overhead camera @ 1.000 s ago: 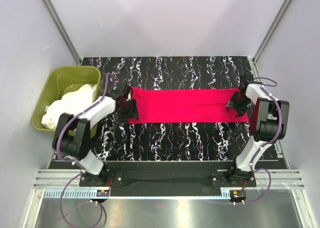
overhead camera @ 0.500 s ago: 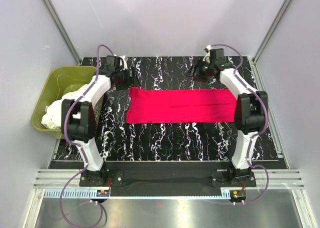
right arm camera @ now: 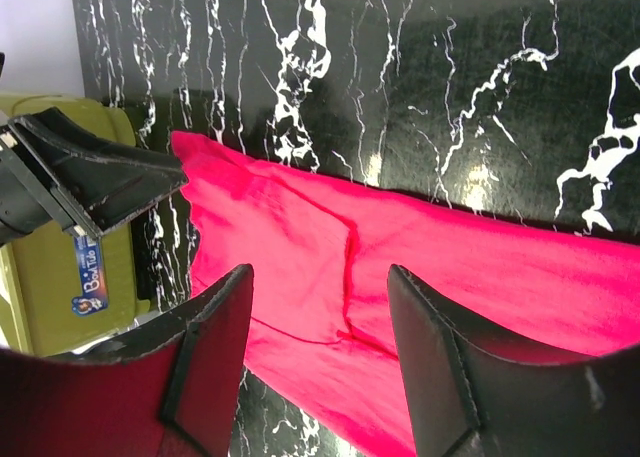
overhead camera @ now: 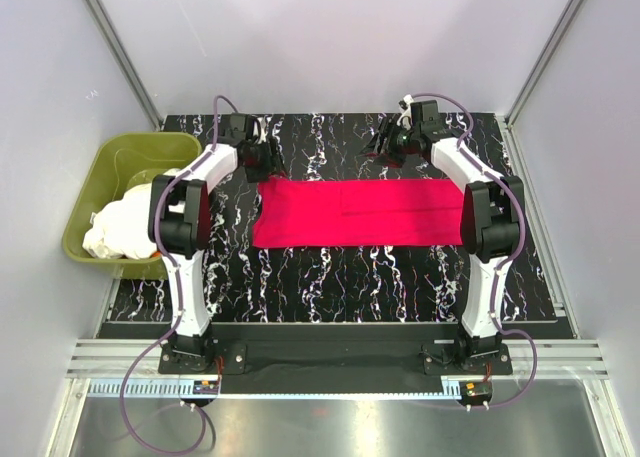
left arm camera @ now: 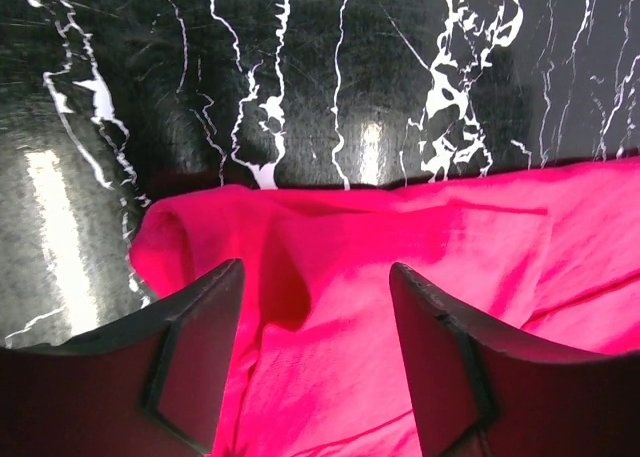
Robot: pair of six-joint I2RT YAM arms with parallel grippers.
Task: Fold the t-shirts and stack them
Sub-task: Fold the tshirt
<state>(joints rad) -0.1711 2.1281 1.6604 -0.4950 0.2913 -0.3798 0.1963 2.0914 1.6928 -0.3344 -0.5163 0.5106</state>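
Observation:
The crimson-red t-shirt [overhead camera: 360, 212] lies flat on the black marbled table as a long folded strip. My left gripper [overhead camera: 268, 160] is open and empty, just above the strip's far left corner; in the left wrist view [left arm camera: 315, 277] red cloth [left arm camera: 420, 277] shows between the spread fingers. My right gripper [overhead camera: 385, 142] is open and empty, beyond the strip's far edge near the middle; its wrist view [right arm camera: 320, 277] looks along the red shirt [right arm camera: 300, 247] toward the left gripper [right arm camera: 90, 177]. White t-shirts [overhead camera: 130, 217] lie heaped in the tub.
The olive-green tub [overhead camera: 110, 152] stands off the table's left edge and also shows in the right wrist view [right arm camera: 60, 277]. Grey walls and metal frame posts enclose the table on three sides. Both arms stretch over the table's sides.
Both grippers have left the shirt's two ends and moved to the far side of the table, then a little inward. The red shirt has been let go and still lies as a folded strip.

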